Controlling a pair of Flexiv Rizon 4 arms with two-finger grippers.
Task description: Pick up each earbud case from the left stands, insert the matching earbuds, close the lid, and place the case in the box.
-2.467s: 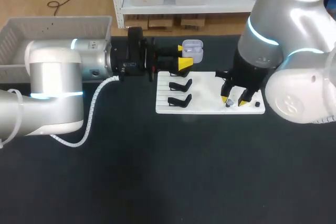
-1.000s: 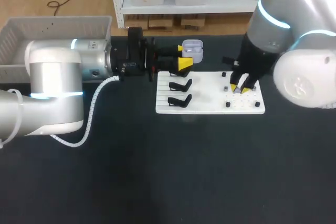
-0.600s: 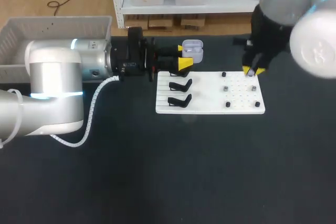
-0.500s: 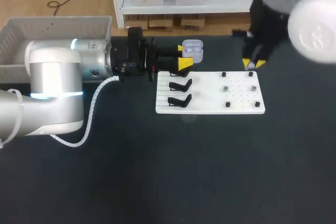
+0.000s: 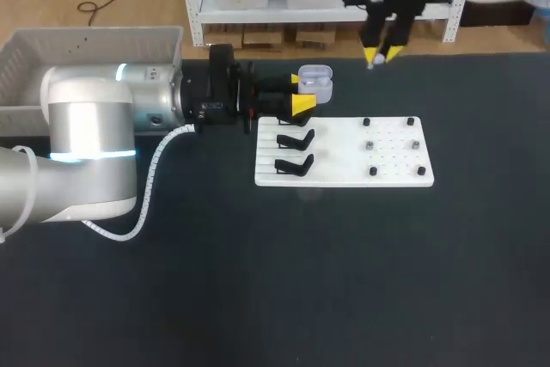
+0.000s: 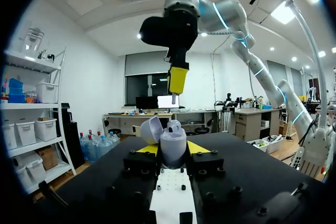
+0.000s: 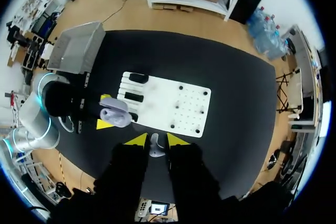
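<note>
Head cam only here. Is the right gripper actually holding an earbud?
Observer: Yes. Right wrist view shows a white earbud pinched between the tips of the right gripper.
Operator: Case lid open?
Observer: Open. Left wrist view shows the lid tipped back on the case, which the left gripper clamps from both sides.
Operator: Any contact yet?
Observer: No. In the left wrist view the right gripper hangs clearly above the case, apart from it.
</note>
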